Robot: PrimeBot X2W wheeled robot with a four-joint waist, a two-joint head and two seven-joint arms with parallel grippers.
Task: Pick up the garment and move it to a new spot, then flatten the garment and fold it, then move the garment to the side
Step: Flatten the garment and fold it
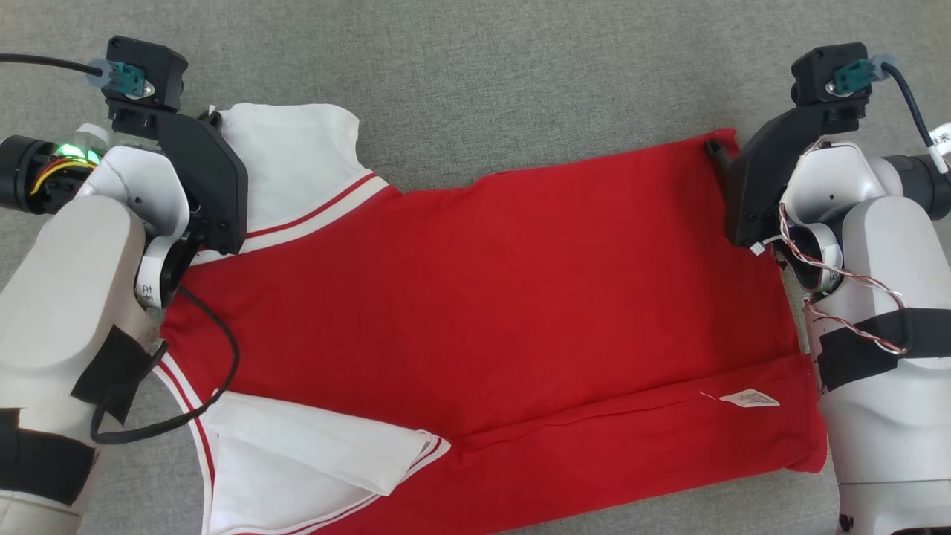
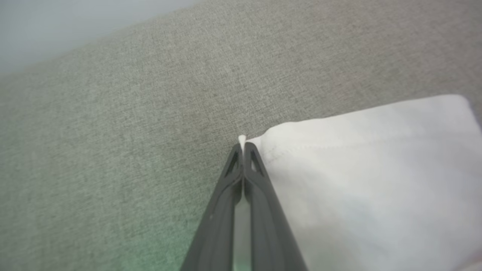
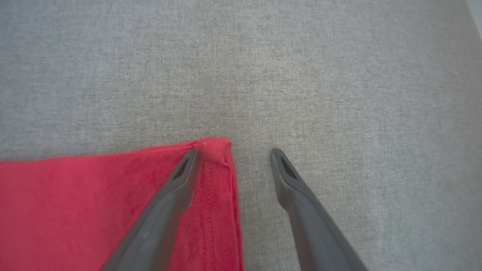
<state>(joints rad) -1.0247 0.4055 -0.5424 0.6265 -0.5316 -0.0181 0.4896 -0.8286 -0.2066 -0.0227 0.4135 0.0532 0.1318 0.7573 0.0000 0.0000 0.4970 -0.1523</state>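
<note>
The garment, a red shirt with white striped sleeves, lies spread flat on the grey cloth surface, its near edge folded over. My left gripper is shut on the far corner of the white sleeve; a sliver of white cloth pokes out between its tips. In the head view that corner sits by the left gripper. My right gripper stands open over the red hem corner, one finger on the cloth, the other on the bare surface. In the head view the right gripper is at the shirt's far right corner.
A white care label lies on the folded near edge at the right. Bare grey cloth surface stretches beyond the shirt's far edge. A paler strip borders the surface in the left wrist view. A black cable hangs over the shirt.
</note>
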